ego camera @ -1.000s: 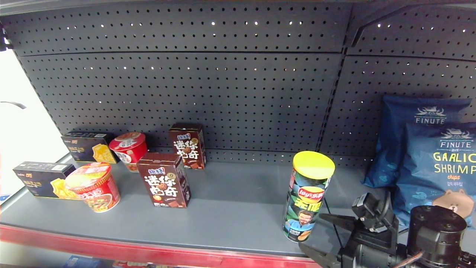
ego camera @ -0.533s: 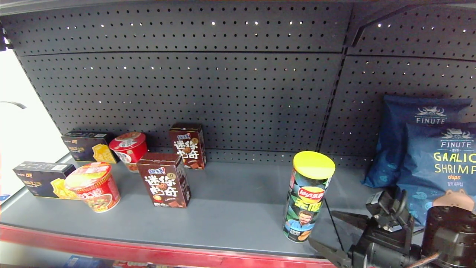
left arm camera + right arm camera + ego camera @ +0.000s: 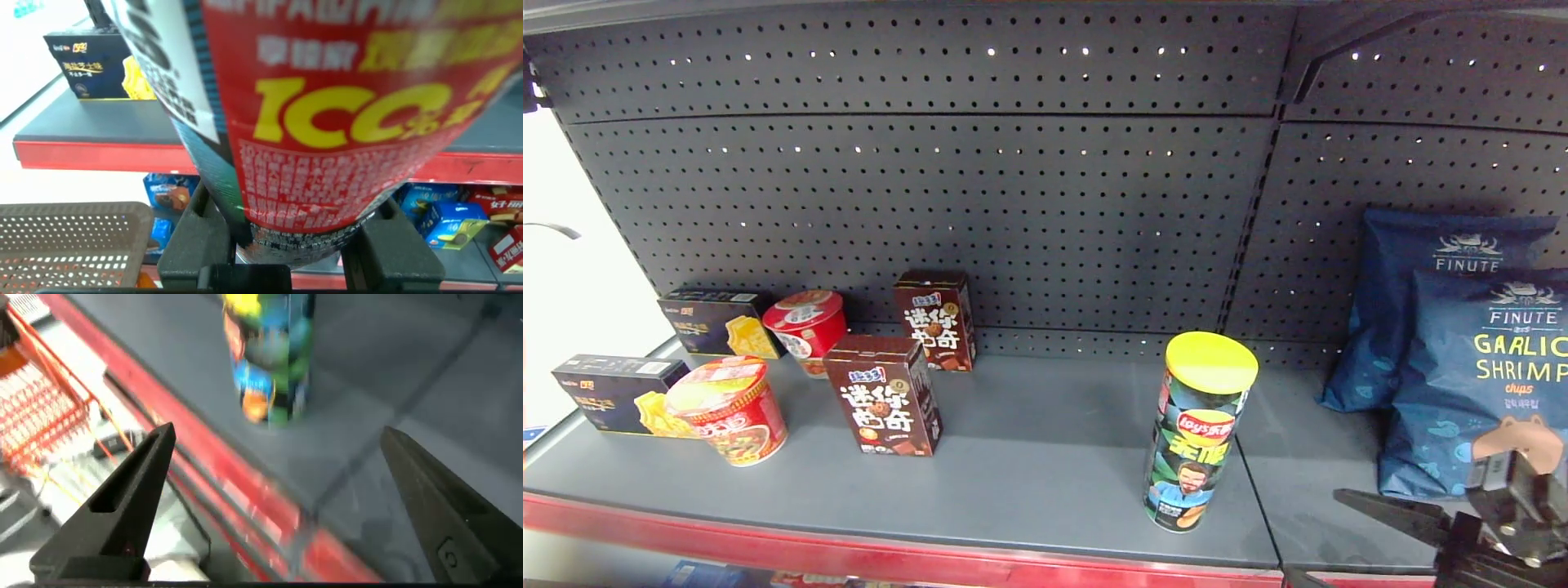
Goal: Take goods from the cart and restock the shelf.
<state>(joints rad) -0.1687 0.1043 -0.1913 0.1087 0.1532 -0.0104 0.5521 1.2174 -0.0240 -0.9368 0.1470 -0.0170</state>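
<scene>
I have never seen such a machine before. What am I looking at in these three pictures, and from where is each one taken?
This is a robot with two arms, stocking a shop shelf. The wide picture comes from a camera on its head. On the shelf are a green chips can with a yellow lid, two brown boxes, two red noodle cups, two dark boxes and blue snack bags. The other two pictures come from cameras on its wrists. The left pincer is shut on a red can. The right pincer is open and holds nothing, in front of the shelf.
</scene>
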